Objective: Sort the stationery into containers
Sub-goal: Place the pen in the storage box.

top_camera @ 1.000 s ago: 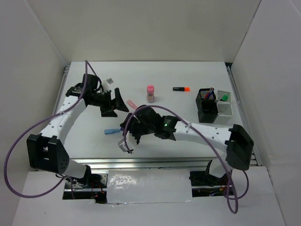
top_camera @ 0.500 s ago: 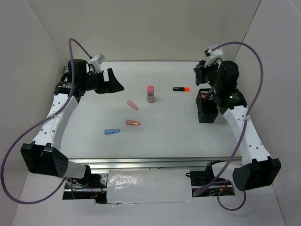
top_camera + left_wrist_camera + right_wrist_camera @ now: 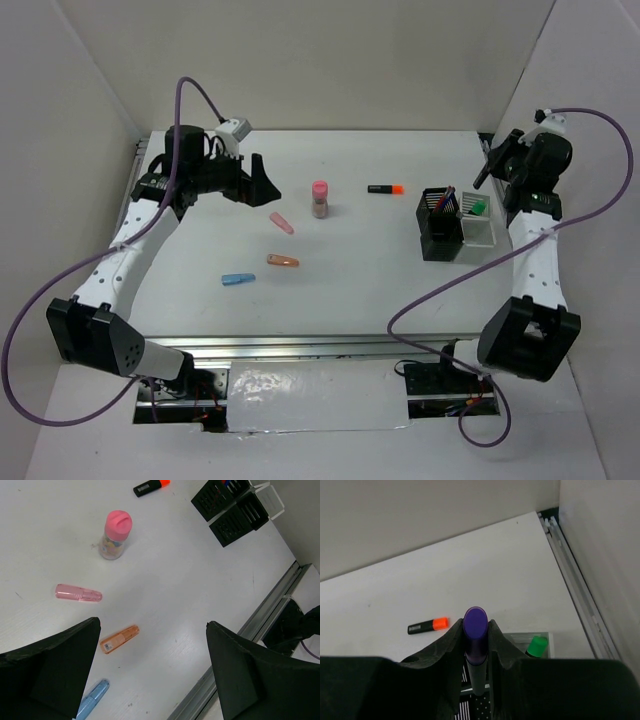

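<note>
My right gripper (image 3: 476,626) is shut on a purple-capped marker (image 3: 476,622) and holds it raised behind and to the right of the black mesh pen cup (image 3: 479,706). In the top view it (image 3: 490,168) is raised at the far right, behind the cup (image 3: 440,228) and the low tray (image 3: 482,236), which holds a green highlighter (image 3: 477,208). My left gripper (image 3: 262,185) is open and empty above the table's left. On the table lie an orange/black highlighter (image 3: 384,188), a pink-capped cylinder (image 3: 319,198), a pink piece (image 3: 282,223), an orange piece (image 3: 282,261) and a blue piece (image 3: 238,280).
Red and blue pens stand in the cup (image 3: 446,198). White walls close in the table on three sides. A metal rail (image 3: 510,230) runs along the right edge, close to the tray. The left wrist view shows the front rail (image 3: 260,625).
My right arm has swung from the middle of the table, over the cup, to the far right behind the containers. My left gripper has shifted slightly at the back left.
</note>
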Controlling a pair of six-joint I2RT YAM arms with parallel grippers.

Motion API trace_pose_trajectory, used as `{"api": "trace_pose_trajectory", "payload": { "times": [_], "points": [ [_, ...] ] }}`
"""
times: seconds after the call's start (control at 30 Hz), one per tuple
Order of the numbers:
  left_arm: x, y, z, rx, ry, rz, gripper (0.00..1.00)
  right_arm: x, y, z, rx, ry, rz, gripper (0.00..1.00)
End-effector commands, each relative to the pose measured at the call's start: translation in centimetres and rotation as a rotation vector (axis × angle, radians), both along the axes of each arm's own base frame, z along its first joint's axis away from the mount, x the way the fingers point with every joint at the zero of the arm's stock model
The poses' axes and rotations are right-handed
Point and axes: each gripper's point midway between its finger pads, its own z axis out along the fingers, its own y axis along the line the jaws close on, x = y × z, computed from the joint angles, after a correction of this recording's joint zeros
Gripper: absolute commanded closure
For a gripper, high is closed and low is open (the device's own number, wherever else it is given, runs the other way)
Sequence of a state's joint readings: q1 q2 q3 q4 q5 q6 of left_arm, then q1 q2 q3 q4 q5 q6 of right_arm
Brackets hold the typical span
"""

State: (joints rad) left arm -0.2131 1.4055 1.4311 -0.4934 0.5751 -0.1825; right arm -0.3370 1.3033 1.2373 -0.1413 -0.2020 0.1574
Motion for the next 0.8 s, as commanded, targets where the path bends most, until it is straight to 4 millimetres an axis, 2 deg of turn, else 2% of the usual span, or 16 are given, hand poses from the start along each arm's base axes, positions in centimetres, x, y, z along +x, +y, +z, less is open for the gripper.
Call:
{"api": "trace_pose_trajectory", "payload": {
  "times": [0.0, 0.2, 0.43, 0.5, 0.67, 0.77],
  "points": [
    [0.7, -0.4, 1.3, 0.008, -0.083, -0.032, 0.01, 1.4, -1.0, 0.3, 0.022, -0.041, -0.003, 1.0],
    [0.5, -0.2, 1.0, 0.024, -0.079, -0.033, 0.01, 3.1, -2.4, -3.3, 0.048, 0.028, -0.048, 1.0],
    [0.9, -0.1, 0.6, 0.045, -0.083, -0.032, 0.01, 4.2, -4.2, -5.6, 0.032, 0.088, -0.121, 0.99],
    [1.0, 0.0, 0.5, 0.049, -0.08, -0.034, 0.01, 4.4, -4.6, -6.9, 0.041, 0.12, -0.142, 0.94],
    [1.2, -0.4, 0.1, 0.053, -0.071, -0.059, 0.01, 4.8, -4.5, -8.3, 0.032, 0.144, -0.141, 0.88],
    [1.2, -0.6, 0.0, 0.063, -0.078, -0.089, 0.01, 4.9, -4.2, -9.4, 0.03, 0.172, -0.131, 0.72]
  ]
}}
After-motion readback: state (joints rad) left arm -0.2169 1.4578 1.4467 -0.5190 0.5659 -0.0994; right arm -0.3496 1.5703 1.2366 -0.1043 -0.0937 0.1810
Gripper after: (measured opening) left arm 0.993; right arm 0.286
